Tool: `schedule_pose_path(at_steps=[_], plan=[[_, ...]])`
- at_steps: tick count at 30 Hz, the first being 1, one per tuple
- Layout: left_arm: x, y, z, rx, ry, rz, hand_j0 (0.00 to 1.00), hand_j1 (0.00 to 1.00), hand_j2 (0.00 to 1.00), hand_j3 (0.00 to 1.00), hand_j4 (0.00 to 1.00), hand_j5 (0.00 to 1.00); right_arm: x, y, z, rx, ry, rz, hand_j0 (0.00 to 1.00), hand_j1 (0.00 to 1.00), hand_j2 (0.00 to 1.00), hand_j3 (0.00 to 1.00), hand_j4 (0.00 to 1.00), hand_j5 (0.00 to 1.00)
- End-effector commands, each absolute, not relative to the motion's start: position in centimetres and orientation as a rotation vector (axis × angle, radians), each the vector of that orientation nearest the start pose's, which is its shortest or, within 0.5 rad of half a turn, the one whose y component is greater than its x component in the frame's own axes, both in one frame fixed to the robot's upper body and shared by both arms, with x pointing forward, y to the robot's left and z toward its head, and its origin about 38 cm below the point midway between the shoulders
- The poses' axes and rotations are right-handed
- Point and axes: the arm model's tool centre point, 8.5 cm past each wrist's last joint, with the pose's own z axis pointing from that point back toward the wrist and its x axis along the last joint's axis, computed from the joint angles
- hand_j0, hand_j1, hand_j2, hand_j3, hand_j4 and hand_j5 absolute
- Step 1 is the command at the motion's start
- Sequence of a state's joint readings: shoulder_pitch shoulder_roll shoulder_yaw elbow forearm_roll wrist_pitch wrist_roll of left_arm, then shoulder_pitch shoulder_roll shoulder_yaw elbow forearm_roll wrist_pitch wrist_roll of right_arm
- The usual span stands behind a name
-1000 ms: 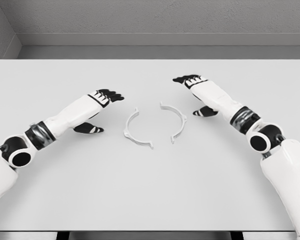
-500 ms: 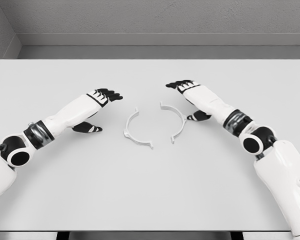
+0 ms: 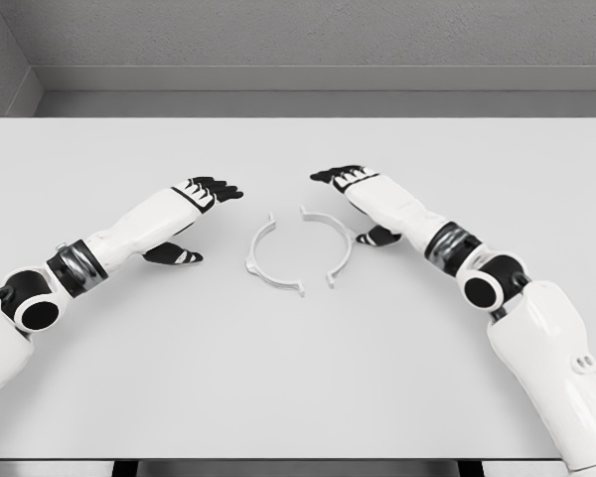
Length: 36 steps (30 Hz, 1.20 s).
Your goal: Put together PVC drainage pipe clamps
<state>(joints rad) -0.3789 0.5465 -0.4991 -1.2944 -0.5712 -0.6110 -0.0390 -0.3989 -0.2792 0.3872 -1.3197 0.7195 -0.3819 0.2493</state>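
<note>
Clamp halves lie near the middle of the tabletop [image 3: 298, 397], two thin white half-rings set with their hollow sides facing each other like a pair of brackets. The left clamp half [image 3: 262, 260] bows out toward the left arm, the right clamp half [image 3: 335, 241] bows out toward the right arm, and each one's long axis, tip to tip, runs roughly from near to far with a slight slant. At the far end their tips stand apart, and at the near end a similar gap shows; none of them touch. The right robot hand [image 3: 350, 187] sits just beside the outer curve of its half, on the right and a little beyond it, fingers extended and relaxed, thumb low by the tabletop, grasping nothing. The left robot hand [image 3: 201, 197] is likewise loosely spread and empty, but it stands clearly apart from its half, off to the left and farther back. So the right robot hand is the nearer one, and the piece lies inward of it, toward the centre. Joining the ring looks to depend on pressing that half sideways toward its mate, while the other may need steadying from its outer side.
</note>
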Motion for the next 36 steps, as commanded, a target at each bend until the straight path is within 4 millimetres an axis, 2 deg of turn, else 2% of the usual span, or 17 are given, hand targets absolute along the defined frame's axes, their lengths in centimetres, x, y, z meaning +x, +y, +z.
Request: schedule_pose_path(at_steps=[1, 11, 26, 36], plan=[[41.8, 25.9, 11.2, 0.383, -1.785, -1.596, 1.00, 1.00, 1.00, 1.00, 1.00, 1.00, 44.4, -17.9, 11.4, -0.407, -1.657, 1.534, 1.00, 1.00, 1.00, 1.00, 1.00, 1.00], [41.8, 25.9, 11.3, 0.386, -1.785, -1.597, 1.00, 1.00, 1.00, 1.00, 1.00, 1.00, 44.4, -17.7, 11.5, -0.408, -1.663, 1.536, 1.00, 1.00, 1.00, 1.00, 1.00, 1.00], [41.8, 25.9, 11.2, 0.384, -1.784, -1.597, 1.00, 1.00, 1.00, 1.00, 1.00, 1.00, 44.5, -15.5, 11.5, -0.399, -1.665, 1.557, 1.00, 1.00, 1.00, 1.00, 1.00, 1.00], [41.8, 25.9, 11.2, 0.384, -1.784, -1.597, 1.00, 1.00, 1.00, 1.00, 1.00, 1.00, 44.3, -15.0, 11.7, -0.399, -1.674, 1.563, 1.00, 1.00, 1.00, 1.00, 1.00, 1.00]])
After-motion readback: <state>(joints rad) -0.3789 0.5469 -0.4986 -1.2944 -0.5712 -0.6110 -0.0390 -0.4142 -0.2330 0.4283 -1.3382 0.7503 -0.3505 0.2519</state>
